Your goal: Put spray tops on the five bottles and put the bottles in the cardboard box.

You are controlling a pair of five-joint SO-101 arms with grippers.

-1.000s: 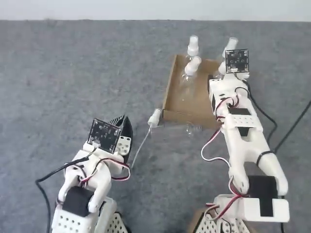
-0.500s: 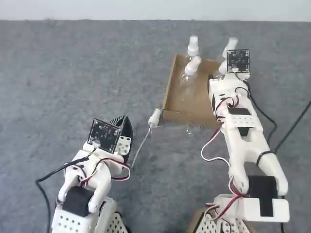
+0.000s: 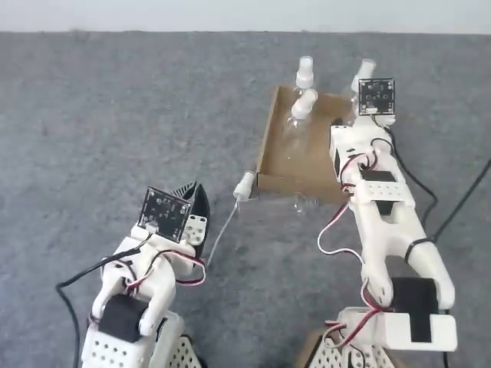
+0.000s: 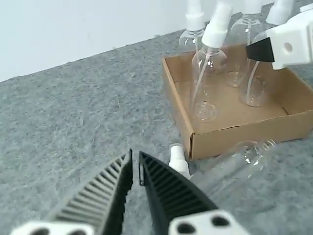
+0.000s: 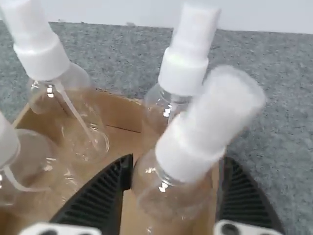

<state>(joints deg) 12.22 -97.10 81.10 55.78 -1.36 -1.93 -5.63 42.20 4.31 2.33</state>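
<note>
Squarely between right fingers (image 5: 100, 196): tilted bottle (image 5: 188, 156).

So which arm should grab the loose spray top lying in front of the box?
Left. The left gripper is empty and shut, near the loose spray top and the uncapped bottle; the right gripper is opening around a capped bottle at the cardboard box.

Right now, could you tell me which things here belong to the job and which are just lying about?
Job: cardboard box, capped bottle between the right claw's fingers, other capped bottles, uncapped bottle lying outside it, loose spray top.
Lying about: black cable, grey carpet.
</note>
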